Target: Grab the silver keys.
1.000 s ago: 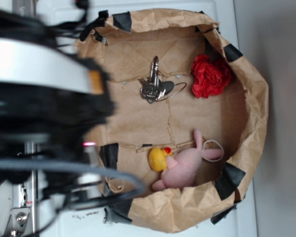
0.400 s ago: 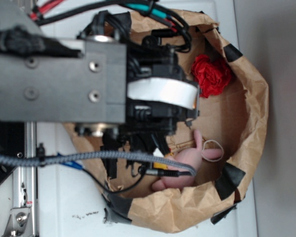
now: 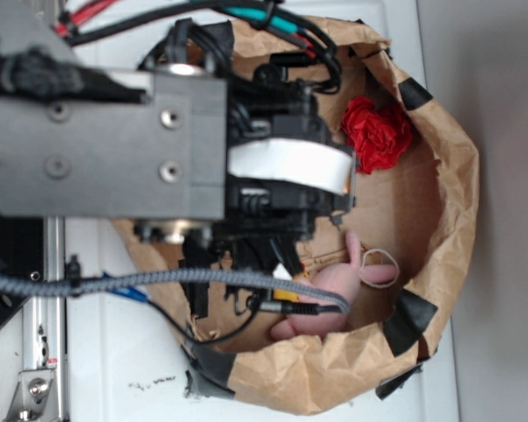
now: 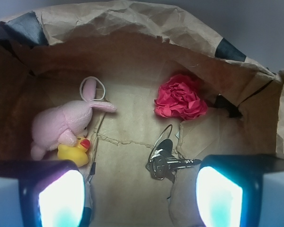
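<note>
The silver keys (image 4: 164, 162) lie on the brown paper floor of the bag, a thin wire loop curving up from them toward the red flower. In the wrist view my gripper (image 4: 141, 198) hangs above the floor with its two glowing fingers (image 4: 61, 198) wide apart; the keys rest just inside the right finger, touching nothing. In the exterior view the arm (image 3: 202, 149) covers the keys completely.
A red flower (image 4: 181, 99) lies beyond the keys. A pink plush bunny (image 4: 61, 125) and a yellow rubber duck (image 4: 73, 150) sit at the left. Crumpled brown paper bag walls (image 4: 132, 23) with black tape (image 3: 410, 322) ring everything.
One second ago the arm was a blur at the left and the keys showed; it has since swung over the bag and hidden them. Since 0.4 s ago, nothing has moved.
</note>
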